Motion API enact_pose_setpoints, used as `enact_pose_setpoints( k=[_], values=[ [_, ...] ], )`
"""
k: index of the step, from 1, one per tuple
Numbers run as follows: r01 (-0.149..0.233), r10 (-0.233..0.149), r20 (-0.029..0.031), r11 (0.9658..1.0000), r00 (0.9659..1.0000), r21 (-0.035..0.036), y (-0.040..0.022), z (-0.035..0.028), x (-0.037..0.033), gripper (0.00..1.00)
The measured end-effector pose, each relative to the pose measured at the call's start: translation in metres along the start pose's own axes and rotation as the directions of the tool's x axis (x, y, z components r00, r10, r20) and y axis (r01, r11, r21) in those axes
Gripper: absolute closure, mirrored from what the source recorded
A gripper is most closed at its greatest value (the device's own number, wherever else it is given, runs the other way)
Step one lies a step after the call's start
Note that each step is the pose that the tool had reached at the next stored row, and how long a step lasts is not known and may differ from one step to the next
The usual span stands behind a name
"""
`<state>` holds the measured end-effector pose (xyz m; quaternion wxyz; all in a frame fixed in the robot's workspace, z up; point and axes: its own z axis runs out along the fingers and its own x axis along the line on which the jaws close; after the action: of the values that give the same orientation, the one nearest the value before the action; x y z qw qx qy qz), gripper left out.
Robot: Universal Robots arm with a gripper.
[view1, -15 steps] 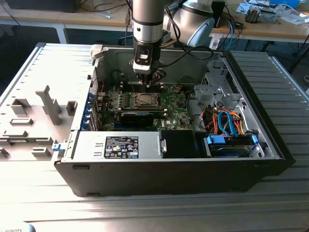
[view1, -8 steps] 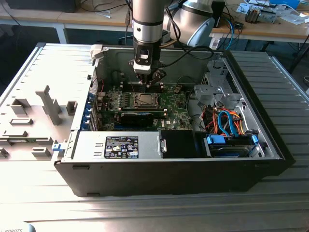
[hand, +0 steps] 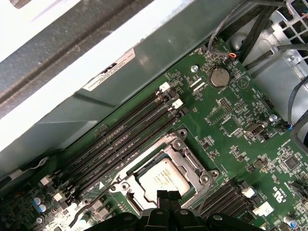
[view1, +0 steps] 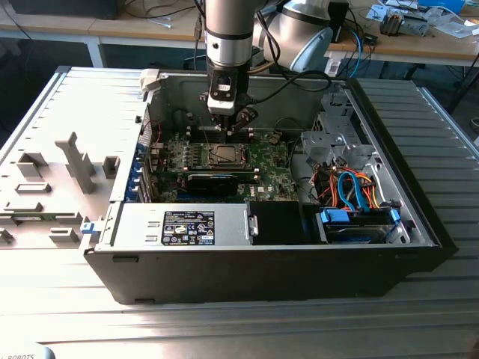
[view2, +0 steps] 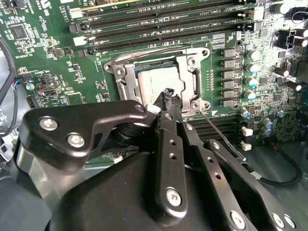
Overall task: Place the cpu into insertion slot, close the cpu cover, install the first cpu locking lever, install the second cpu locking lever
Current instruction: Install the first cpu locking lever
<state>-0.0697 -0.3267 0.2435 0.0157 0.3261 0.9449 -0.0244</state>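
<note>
The cpu [view2: 153, 81] [hand: 162, 177], silver-grey topped, lies flat in the insertion slot, whose contact field is hidden beneath it. The cpu cover [view2: 195, 72] [hand: 188, 161] lies down around the chip, which shows through its window. One thin locking lever [view2: 154, 51] runs along the cover's edge beside the memory slots. Another locking lever [view2: 222, 136] sticks out at an angle from a socket corner. My gripper [view2: 168, 92] [hand: 168, 195] [view1: 228, 129] is shut on nothing, its tips over the chip's edge near that corner. In the exterior view it hangs just above the socket [view1: 224, 155].
Long black memory slots [view2: 163, 24] [hand: 120, 139] run beside the socket. A black card [view1: 217, 182] lies on the near side. The power supply [view1: 187, 226], drive bay and cables [view1: 355, 191] fill the case front and the exterior view's right. The case wall [hand: 96, 96] rises close behind.
</note>
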Motion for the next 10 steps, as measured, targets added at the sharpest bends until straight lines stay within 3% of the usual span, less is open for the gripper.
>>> enact_pose_setpoints(
  k=[10],
  values=[
    [0.014,-0.014,0.0006,0.9999,0.9999,-0.0006,0.0,0.0,0.0,0.89]
  ],
)
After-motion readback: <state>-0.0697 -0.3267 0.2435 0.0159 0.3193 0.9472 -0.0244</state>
